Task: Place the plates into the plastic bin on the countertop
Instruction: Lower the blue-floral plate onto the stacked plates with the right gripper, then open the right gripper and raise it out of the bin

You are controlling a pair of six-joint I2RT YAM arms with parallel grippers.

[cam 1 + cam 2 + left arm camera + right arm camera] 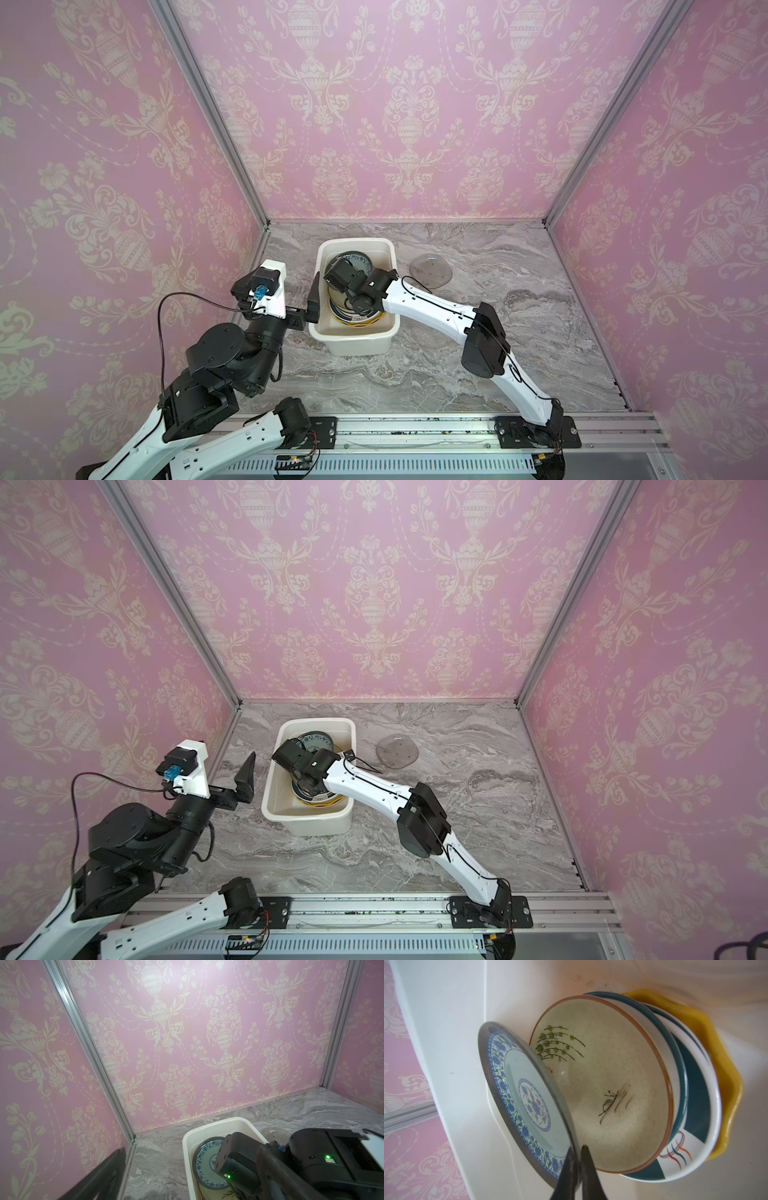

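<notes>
Right wrist view: right pincer clenched on rim of blue-patterned plate, tilted over stacked plates inside plastic bin, frame centre; left pincer spread empty, left of bin in a top view.

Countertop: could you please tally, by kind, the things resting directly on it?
plastic bin: 1
clear grey glass plate: 1
Total: 2

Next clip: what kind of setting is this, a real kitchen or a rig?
Likely a staged robot cell, not a real kitchen: pink wallpaper panels in aluminium framing, a marble-look countertop, and arms bolted to a rail along its front.
</notes>
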